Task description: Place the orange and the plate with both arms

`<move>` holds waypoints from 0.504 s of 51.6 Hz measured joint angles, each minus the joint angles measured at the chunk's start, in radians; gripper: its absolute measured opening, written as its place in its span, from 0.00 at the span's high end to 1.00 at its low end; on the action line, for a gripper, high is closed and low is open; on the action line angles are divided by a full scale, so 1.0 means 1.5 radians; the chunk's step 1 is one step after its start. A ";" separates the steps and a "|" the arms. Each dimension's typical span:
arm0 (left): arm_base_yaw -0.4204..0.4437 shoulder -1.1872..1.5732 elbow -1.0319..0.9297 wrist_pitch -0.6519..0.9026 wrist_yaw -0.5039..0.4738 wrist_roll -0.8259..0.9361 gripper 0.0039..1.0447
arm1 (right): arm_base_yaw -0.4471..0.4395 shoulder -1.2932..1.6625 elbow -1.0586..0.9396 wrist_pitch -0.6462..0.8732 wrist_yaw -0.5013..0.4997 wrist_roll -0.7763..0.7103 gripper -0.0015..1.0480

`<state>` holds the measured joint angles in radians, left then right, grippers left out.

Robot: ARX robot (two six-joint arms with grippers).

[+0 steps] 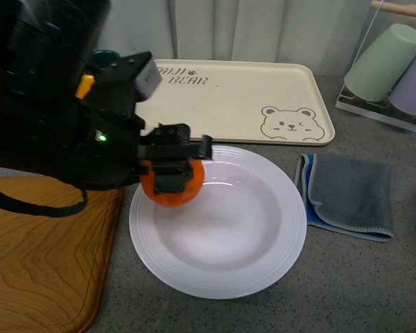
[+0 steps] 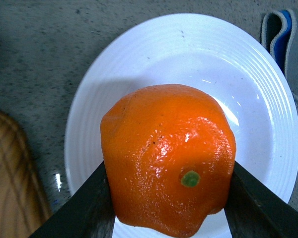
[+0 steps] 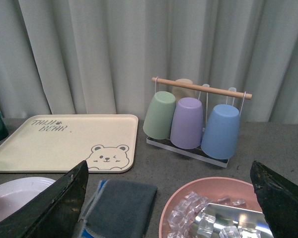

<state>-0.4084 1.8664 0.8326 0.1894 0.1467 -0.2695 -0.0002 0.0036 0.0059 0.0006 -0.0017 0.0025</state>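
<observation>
My left gripper (image 1: 172,179) is shut on the orange (image 1: 168,194), a bright mandarin with a green stem dot, and holds it just above the left rim of the white plate (image 1: 263,263). In the left wrist view the orange (image 2: 166,158) fills the space between the two dark fingers (image 2: 84,208), with the plate (image 2: 268,99) below it. My right gripper (image 3: 169,198) is open and empty, raised over the table's right side; it does not show in the front view. A sliver of the plate (image 3: 15,191) shows in the right wrist view.
A cream bear tray (image 1: 236,97) lies behind the plate. A folded grey cloth (image 1: 350,194) lies right of it. A wooden board (image 1: 41,263) sits at the left. A cup rack (image 3: 193,119) and a pink bowl of ice cubes (image 3: 213,208) stand at the right.
</observation>
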 joint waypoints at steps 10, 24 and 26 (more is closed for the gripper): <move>-0.036 0.070 0.041 -0.001 -0.017 0.002 0.53 | 0.000 0.000 0.000 0.000 0.000 0.000 0.09; -0.042 0.099 0.051 -0.007 -0.023 0.021 0.27 | 0.000 0.000 0.000 0.000 0.000 0.000 0.09; -0.041 0.095 0.051 -0.009 -0.018 0.020 0.18 | 0.000 0.000 0.000 0.000 0.000 0.000 0.09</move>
<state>-0.4706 2.0094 0.9089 0.1761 0.1196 -0.2390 -0.0002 0.0036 0.0059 0.0006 -0.0017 0.0025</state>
